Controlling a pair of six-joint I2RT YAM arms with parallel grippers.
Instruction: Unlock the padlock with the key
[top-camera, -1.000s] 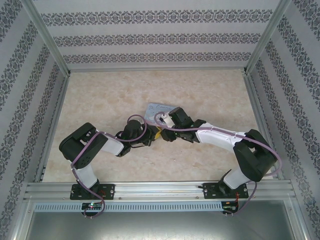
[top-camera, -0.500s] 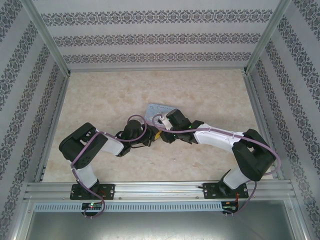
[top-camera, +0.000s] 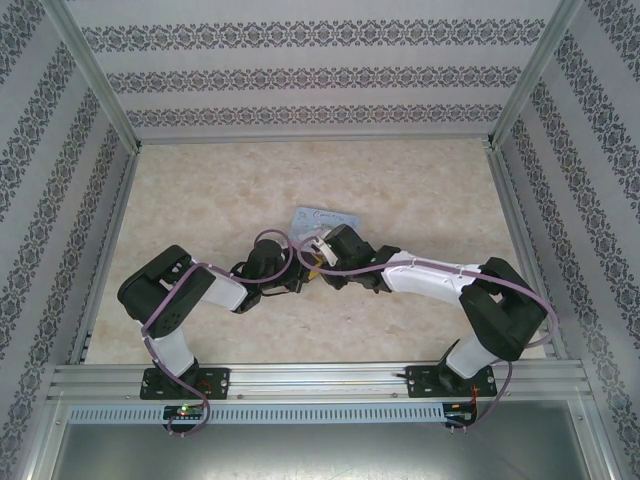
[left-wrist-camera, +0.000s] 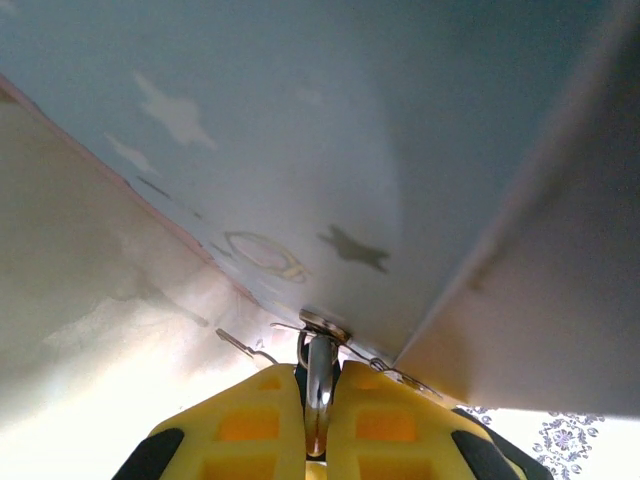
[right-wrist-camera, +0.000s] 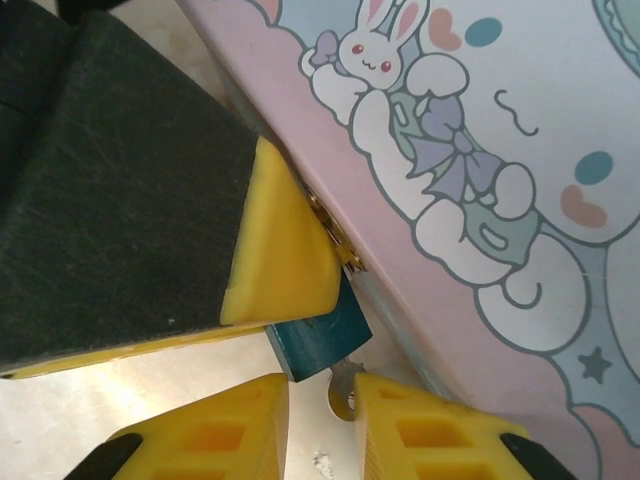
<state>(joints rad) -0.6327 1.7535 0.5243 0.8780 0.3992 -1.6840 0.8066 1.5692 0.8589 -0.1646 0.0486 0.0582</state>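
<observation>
Right wrist: teal padlock (right-wrist-camera: 318, 342) hangs at the tin (right-wrist-camera: 470, 230) edge. Left gripper (left-wrist-camera: 318, 375) is pressed together on its shackle. Right gripper (right-wrist-camera: 320, 405) sits narrowly spread around a thin metal bit, likely the key (right-wrist-camera: 343, 392); clamped or not, cannot tell. Advice: square the tip to the keyway, hold the padlock steady, seat fully before turning.

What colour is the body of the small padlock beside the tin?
Dark teal; the small metal padlock shows best in the right wrist view.
</observation>
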